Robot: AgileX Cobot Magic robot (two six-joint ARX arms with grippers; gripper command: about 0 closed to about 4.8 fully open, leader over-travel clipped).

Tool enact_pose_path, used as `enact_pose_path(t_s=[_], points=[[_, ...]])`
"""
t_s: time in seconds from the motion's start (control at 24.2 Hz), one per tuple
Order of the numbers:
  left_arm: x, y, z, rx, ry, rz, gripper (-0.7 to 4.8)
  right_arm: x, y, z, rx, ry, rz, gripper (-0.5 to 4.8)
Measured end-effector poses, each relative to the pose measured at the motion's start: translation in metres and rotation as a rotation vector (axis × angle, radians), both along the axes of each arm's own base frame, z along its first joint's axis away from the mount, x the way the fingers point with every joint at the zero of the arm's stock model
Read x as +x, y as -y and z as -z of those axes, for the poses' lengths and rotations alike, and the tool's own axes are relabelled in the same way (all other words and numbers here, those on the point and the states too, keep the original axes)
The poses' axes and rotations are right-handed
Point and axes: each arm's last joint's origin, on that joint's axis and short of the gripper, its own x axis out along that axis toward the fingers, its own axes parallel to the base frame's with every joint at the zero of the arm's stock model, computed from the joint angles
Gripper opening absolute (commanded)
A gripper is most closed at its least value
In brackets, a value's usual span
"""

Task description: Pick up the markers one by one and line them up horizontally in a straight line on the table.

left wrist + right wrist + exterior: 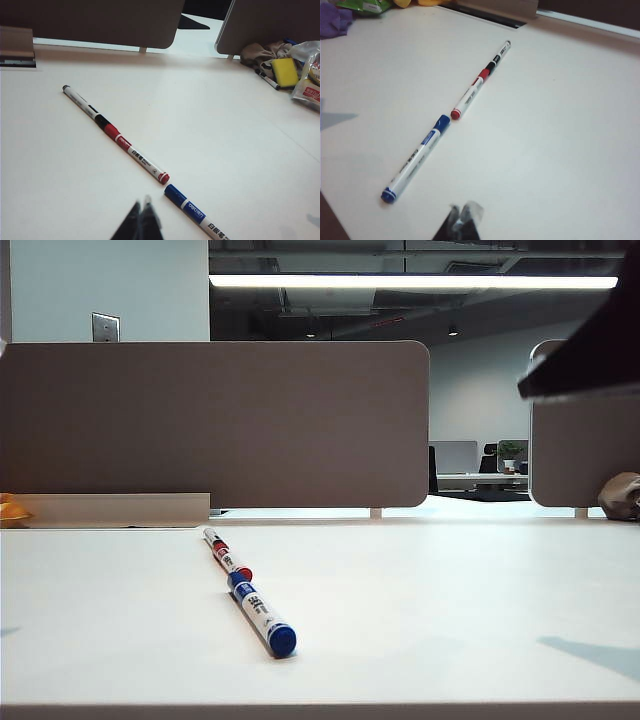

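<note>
Already the markers (447, 121) lay end to end mid-table (450, 610); left gripper (141, 220) and right gripper (462, 220), fingers pressed together and empty, should simply stay clear.

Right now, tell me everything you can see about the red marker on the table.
The red marker is a slim white barrel with a printed label, a red cap at one end and a red ring at the other. It lies flat on the white table, middle of a straight end-to-end row: its cap meets the black marker, its tail leaves a small gap before the blue marker. Neither gripper touches it.
</note>
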Motion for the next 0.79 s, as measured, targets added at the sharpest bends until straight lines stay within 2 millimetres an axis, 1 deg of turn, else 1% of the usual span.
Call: enact_pose_path(t_s=[0.21,0.33,0.54,0.79], points=[[0.001,0.001,0.008,0.005,-0.020,-0.001,-0.05,-0.001,0.001,0.013,-0.007,-0.018,0.001,-0.01],[0.003,0.001,0.017,0.015,-0.044,-0.001,-0.05,-0.002,0.001,0.024,-0.004,-0.060,0.010,-0.01],[0.005,0.002,0.032,0.034,-0.086,-0.001,-0.05,-0.003,0.002,0.031,0.012,-0.092,0.019,-0.02],[0.005,0.002,0.043,0.046,-0.113,-0.001,-0.05,-0.005,0.004,0.046,-0.003,-0.135,0.024,-0.01]])
